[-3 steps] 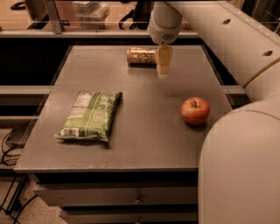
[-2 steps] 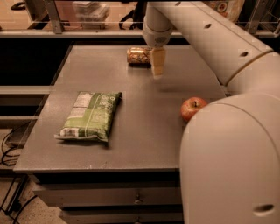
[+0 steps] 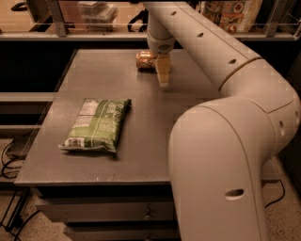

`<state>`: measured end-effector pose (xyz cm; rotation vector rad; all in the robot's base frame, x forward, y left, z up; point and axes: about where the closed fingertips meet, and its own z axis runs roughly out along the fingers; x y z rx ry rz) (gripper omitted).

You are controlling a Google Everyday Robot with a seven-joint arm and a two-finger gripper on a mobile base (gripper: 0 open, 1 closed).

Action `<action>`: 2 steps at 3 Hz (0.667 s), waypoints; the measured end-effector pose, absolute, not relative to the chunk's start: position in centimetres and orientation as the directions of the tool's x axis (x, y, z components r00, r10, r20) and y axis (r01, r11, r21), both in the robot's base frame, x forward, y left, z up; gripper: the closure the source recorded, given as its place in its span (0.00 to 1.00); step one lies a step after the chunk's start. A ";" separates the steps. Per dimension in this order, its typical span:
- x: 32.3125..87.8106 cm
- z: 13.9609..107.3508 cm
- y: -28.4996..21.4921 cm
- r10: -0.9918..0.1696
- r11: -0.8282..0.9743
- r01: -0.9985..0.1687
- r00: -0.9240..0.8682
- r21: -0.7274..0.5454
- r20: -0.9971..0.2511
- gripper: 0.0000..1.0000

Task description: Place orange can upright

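Observation:
The orange can (image 3: 145, 60) lies on its side near the far edge of the grey table (image 3: 94, 84), with its right end hidden behind my gripper. My gripper (image 3: 162, 74) hangs from the arm just right of and in front of the can, pointing down at the table top. It holds nothing that I can see.
A green snack bag (image 3: 97, 124) lies flat on the left middle of the table. My arm's large elbow (image 3: 225, 160) fills the right foreground and hides the right side of the table. A shelf with goods (image 3: 225, 12) runs behind the table.
The gripper has moved left, closer to the can. The arm's bulk has swung across the right side and now hides the red apple.

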<state>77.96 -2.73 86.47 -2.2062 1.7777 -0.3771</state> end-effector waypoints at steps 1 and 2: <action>78.9 85.9 -2.1 -0.977 -0.209 -0.903 0.209 -0.375 0.042 0.00; 79.5 85.2 -2.0 -0.977 -0.212 -0.906 0.206 -0.365 0.054 0.00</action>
